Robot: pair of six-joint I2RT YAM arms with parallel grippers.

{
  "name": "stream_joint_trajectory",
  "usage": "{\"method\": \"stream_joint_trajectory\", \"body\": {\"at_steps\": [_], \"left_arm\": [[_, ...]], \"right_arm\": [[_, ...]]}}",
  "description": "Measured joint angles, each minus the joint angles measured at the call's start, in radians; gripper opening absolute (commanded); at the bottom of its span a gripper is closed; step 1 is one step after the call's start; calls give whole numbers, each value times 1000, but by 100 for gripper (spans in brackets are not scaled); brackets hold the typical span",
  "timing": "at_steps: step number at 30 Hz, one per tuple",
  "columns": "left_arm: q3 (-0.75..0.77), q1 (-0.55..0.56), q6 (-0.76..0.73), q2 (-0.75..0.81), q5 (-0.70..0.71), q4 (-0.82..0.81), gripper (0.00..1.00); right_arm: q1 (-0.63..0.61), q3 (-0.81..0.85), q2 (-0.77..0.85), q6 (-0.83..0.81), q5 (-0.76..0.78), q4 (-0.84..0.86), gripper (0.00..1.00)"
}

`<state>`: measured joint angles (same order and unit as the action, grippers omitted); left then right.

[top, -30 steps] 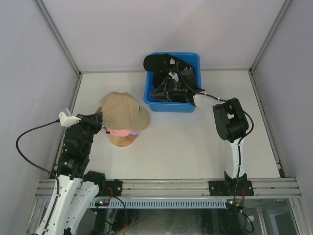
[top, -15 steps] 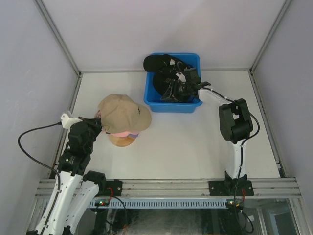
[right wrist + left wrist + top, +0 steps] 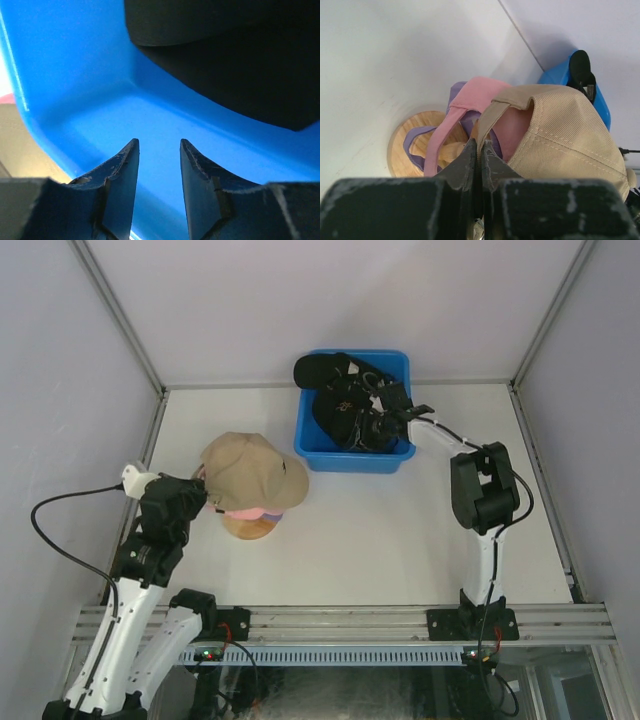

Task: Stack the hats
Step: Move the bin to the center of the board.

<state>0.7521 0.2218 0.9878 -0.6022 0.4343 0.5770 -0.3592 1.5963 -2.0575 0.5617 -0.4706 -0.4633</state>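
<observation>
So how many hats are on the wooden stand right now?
3: tan cap on top, pink cap under it, lavender cap lowest, against the wooden stand. More could be hidden beneath.

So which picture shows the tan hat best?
The top external view: the whole tan hat shows, sitting on the pink hat. The left wrist view shows only its back and strap, very close. The right wrist view shows mostly blue bin.

You have bright, even overhead light; soft shadow under the tan cap (the blue bin blurs up close).
</observation>
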Motion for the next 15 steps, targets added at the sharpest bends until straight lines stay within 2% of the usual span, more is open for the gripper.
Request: {"method": "stream_joint_trajectory", "body": {"at_steps": [7, 15], "left_arm": [[59, 7, 40, -53, 30, 93, 7], [99, 7, 55, -108, 55, 179, 7]], "right_arm": [[4, -53, 70, -14, 156, -43, 38], [-2, -158, 134, -13, 254, -52, 38]]}}
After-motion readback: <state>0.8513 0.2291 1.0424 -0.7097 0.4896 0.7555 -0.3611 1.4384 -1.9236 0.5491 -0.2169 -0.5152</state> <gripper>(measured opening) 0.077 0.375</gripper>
